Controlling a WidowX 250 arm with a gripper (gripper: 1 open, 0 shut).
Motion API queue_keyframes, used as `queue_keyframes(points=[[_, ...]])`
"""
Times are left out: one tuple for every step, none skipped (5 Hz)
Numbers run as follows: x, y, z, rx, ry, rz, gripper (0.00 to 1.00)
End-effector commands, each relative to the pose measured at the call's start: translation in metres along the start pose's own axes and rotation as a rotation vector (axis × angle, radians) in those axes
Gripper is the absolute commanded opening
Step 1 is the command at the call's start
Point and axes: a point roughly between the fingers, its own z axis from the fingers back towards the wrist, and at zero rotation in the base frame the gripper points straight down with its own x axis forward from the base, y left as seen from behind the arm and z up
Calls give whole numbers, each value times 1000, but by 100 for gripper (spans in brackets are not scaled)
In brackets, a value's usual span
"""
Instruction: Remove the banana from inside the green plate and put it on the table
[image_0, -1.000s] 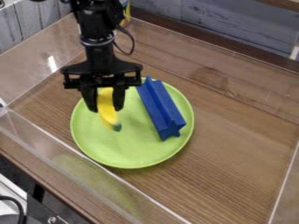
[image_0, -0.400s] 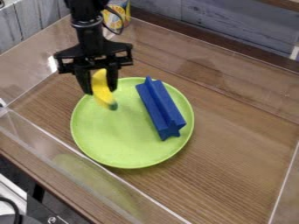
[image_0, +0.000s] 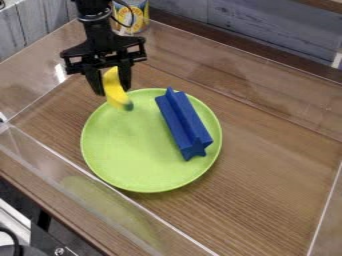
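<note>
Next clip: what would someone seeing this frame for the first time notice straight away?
The large green plate in the middle of the table draws the eye first, with a long blue block lying on its right half. Next is the black gripper over the plate's upper-left rim, shut on the banana, which hangs from it pointing down, clear of the plate.

Banana (image_0: 116, 94): yellow, dark green tip. Green plate (image_0: 134, 160): lime, plain. Block (image_0: 183, 124): solid blue. Worktop (image_0: 267, 190): brown wood grain. Claw (image_0: 107, 84): black.
</note>
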Motion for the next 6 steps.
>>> queue_keyframes(points=[[24,-3,12,-30,-47,32,0],[39,-2,12,-44,-51,58,0],[54,1,8,-56,-53,66,0],[67,4,3,-65,-50,70,0],[74,7,3,-74,-37,64,0],[82,7,-7,-70,-32,69,0]])
